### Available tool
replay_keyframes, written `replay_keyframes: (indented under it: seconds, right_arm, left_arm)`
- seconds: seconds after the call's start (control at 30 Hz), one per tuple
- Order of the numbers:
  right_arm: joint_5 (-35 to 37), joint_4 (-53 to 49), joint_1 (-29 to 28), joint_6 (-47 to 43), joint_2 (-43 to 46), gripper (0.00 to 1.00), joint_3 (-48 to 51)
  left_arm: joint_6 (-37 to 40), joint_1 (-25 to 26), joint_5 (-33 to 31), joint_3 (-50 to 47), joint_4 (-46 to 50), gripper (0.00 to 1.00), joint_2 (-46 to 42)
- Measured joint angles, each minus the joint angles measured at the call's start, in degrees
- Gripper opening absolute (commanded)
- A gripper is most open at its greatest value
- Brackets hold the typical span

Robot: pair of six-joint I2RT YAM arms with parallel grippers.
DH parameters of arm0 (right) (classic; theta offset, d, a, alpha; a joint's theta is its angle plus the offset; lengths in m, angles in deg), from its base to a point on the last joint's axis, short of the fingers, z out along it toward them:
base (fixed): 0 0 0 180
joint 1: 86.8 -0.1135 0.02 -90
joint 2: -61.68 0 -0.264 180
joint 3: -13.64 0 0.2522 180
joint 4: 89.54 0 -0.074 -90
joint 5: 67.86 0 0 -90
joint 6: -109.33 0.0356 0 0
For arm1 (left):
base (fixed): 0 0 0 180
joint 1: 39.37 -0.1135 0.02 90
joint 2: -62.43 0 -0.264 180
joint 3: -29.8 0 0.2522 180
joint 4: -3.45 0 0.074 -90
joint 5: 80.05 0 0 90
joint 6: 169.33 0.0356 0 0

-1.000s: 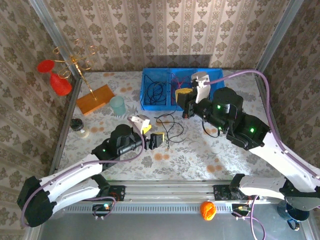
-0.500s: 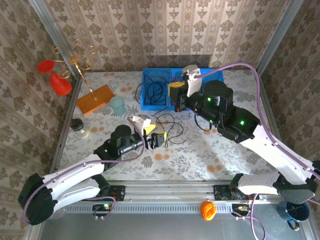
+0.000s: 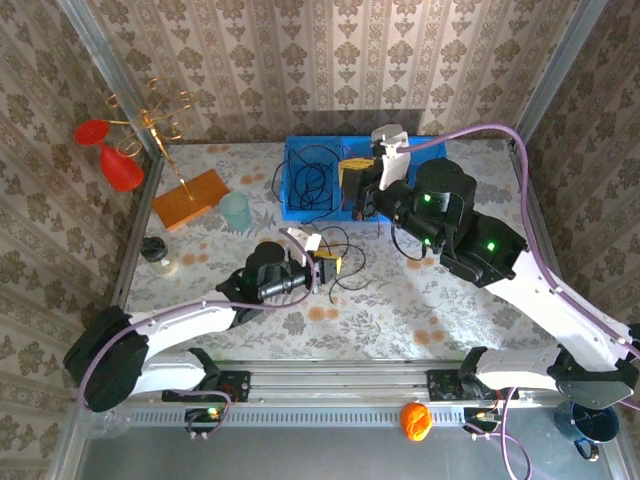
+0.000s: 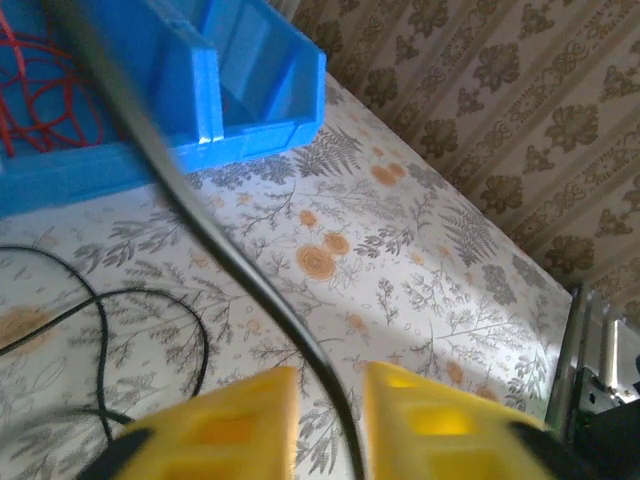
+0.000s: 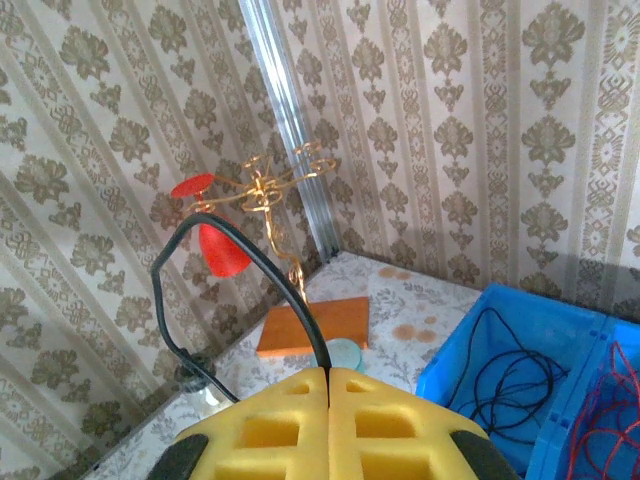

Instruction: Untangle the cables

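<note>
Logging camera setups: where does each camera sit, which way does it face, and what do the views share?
Top external: above and behind the arm bases, looking down on the floral table and blue plastic three-compartment bin; both arms show, left gripper and right gripper.
Left wrist: low over the table, facing the bin; its yellow fingertips flank a thin black cable.
Right wrist: raised, facing the left back corner's gold wire stand; its yellow fingers shut on a looped black cable.
Shared: all three show the bin.
</note>
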Motion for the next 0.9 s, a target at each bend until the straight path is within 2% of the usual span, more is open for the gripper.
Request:
replay_keyframes:
  seconds: [0.03,0.17,0.33,0.47,0.67,0.9]
  right_arm:
    - [0.31,0.26,0.2,0.13,0.5,0.0,0.52]
    - [0.7,1.46,4.0,2.49,3.74,0.0,5.4]
    - [0.28,2.08,11.78,7.02,7.04,0.0,13.77]
    - [-1.73,3.02,14.25,10.16,7.28,0.0,19.28]
    - [-6.97,5.81,14.25,13.55,5.09,0.0,22.93]
    - [-11.23,7.72,14.53,14.4,-2.82,0.03,20.9]
  left_arm:
    - [-0.33,0.0,0.31,0.31,-0.26,0.0,0.31]
    - [-0.87,0.04,0.57,0.7,-0.37,0.0,-0.9]
    - [0.11,-0.17,-1.22,1.51,5.25,0.0,-8.7]
    - [1.84,-3.43,-1.22,5.99,11.43,0.0,-12.02]
    - [2.49,-10.14,1.18,12.66,15.04,0.0,-9.6]
    - [2.6,-15.28,3.65,22.77,18.6,0.0,-0.28]
